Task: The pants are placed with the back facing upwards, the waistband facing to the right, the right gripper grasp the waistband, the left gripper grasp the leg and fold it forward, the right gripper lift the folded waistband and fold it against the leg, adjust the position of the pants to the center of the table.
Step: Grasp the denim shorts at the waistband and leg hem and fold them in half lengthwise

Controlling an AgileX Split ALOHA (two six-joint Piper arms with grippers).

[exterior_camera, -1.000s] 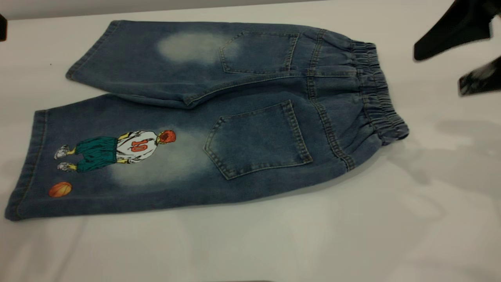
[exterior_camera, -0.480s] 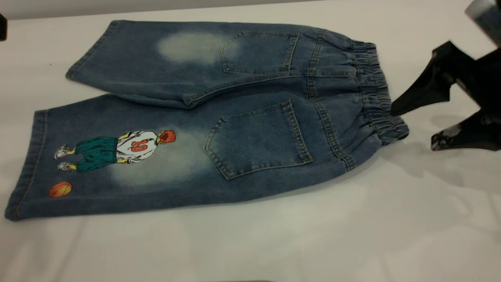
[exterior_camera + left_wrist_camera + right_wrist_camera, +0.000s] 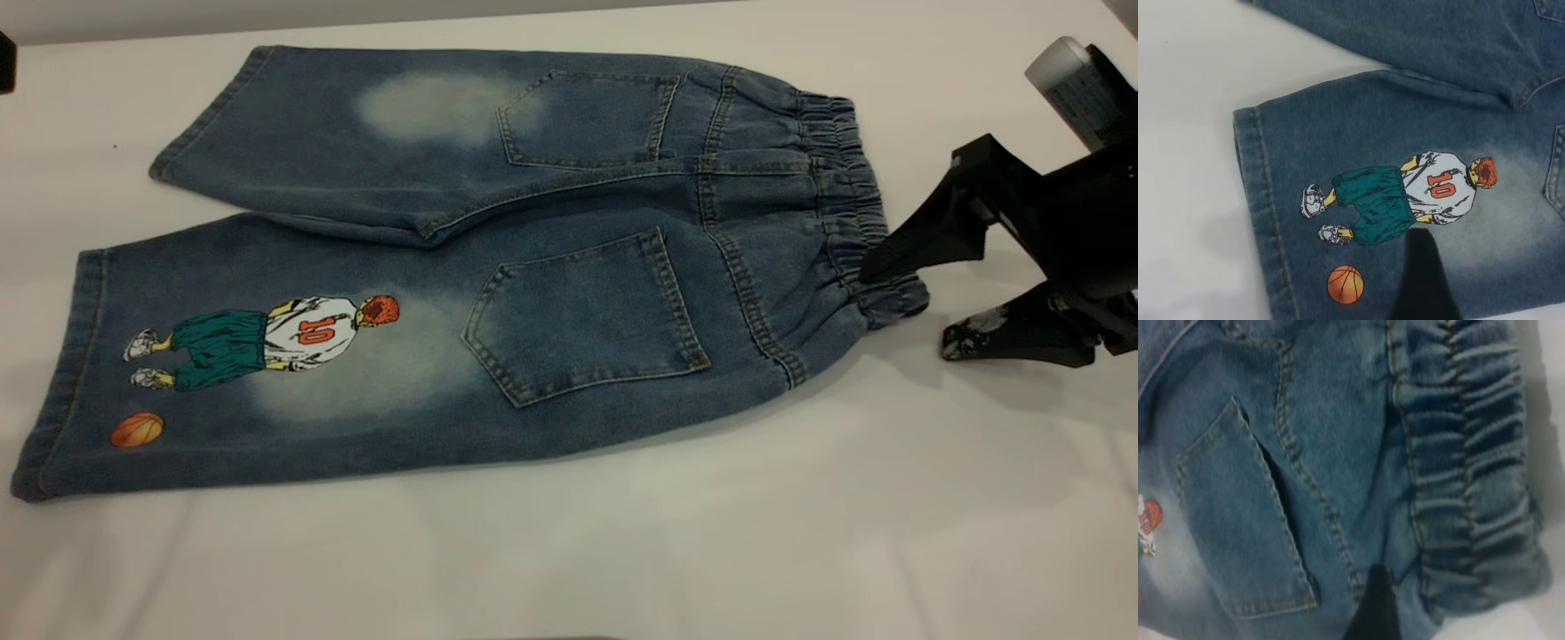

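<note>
The pants [image 3: 569, 267] lie flat on the table [image 3: 622, 551], back pockets up. The waistband [image 3: 853, 204] points right. My right gripper [image 3: 909, 307] is open at the waistband's near corner: its upper finger sits over the gathered band and its lower finger rests on the table beside it. In the right wrist view one black finger [image 3: 1371, 607] lies just short of the ruffled waistband [image 3: 1478, 467]. The printed leg [image 3: 222, 356] is at the near left. In the left wrist view a single black finger [image 3: 1421, 280] of my left gripper hovers over that leg [image 3: 1405, 133], beside the printed player, holding nothing.
The plain leg [image 3: 356, 133] lies at the far left, partly overlapping the printed one. A grey capsule [image 3: 1067, 80] rides on the right arm. A dark object [image 3: 5, 62] shows at the far left edge. Bare tabletop runs along the near side.
My right gripper has come down and leftward from the upper right corner to the waistband's near corner, still open. The pants have not moved.
</note>
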